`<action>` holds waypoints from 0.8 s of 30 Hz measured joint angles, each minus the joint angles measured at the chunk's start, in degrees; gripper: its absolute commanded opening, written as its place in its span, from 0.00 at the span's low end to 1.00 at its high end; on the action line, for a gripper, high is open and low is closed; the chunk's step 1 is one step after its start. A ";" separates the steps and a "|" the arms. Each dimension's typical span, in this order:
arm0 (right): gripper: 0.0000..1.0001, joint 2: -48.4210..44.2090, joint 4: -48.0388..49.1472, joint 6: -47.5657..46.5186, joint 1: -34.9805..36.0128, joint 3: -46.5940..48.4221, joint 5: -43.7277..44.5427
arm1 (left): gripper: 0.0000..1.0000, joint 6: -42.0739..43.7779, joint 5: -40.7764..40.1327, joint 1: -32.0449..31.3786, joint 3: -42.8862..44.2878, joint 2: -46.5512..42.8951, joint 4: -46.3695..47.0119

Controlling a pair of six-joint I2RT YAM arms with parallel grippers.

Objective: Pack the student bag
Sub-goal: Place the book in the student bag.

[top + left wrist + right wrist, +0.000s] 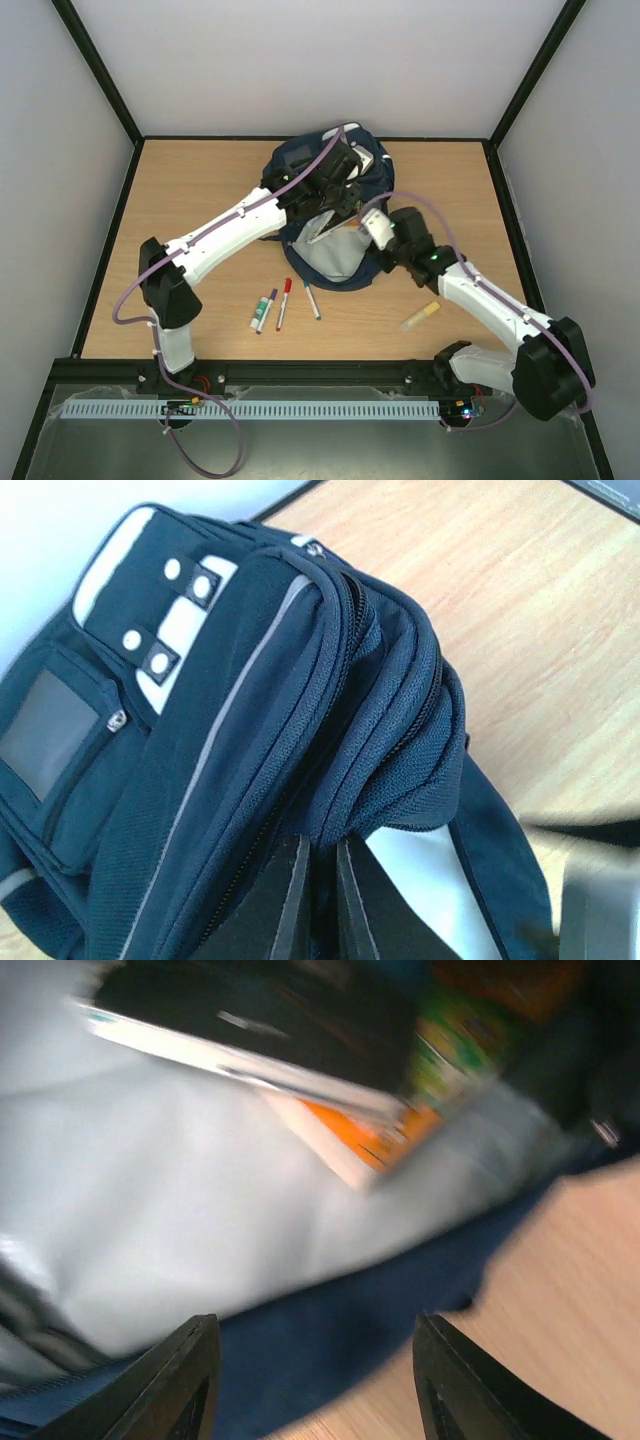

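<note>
"What's lying at the left of the worktop [190,190]?"

"Three pens [284,303], loose, near the front edge. Just past them the left gripper [320,865] is pressed together, pinching the zipped edge of the student bag [250,730]. The bag sits mid-worktop toward the back, its mouth gaping."

"And the right gripper [320,1385]?"

"Spread, nothing between its fingers, hanging over the bag's grey lining and a book [380,1150] inside. Further right, a yellow stick [420,317]."

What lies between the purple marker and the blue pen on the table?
A red pen lies there, apart from both the purple marker and the blue pen. The top view shows this.
</note>
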 measured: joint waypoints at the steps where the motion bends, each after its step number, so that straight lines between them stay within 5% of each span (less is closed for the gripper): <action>1: 0.51 -0.35 -1.79 1.62 -2.73 0.44 -1.09 | 0.06 -0.31 0.39 -0.04 -1.42 -0.44 0.68; 7: 0.51 0.17 -10.75 10.23 -22.03 5.49 -8.39 | 0.08 -4.24 6.71 -0.79 -14.69 -3.58 8.22; 10: 0.52 0.15 -12.20 12.90 -27.52 6.49 -11.06 | 0.17 -6.54 10.32 -1.64 -21.75 -4.15 12.04; 20: 0.56 -0.20 -13.35 15.91 -29.03 6.75 -22.93 | 0.83 -8.37 12.76 -3.74 -32.72 -8.79 14.27; 24: 0.56 0.55 -13.66 15.63 -27.89 10.16 -27.74 | 0.89 -8.59 10.97 -4.33 -41.44 -23.39 15.58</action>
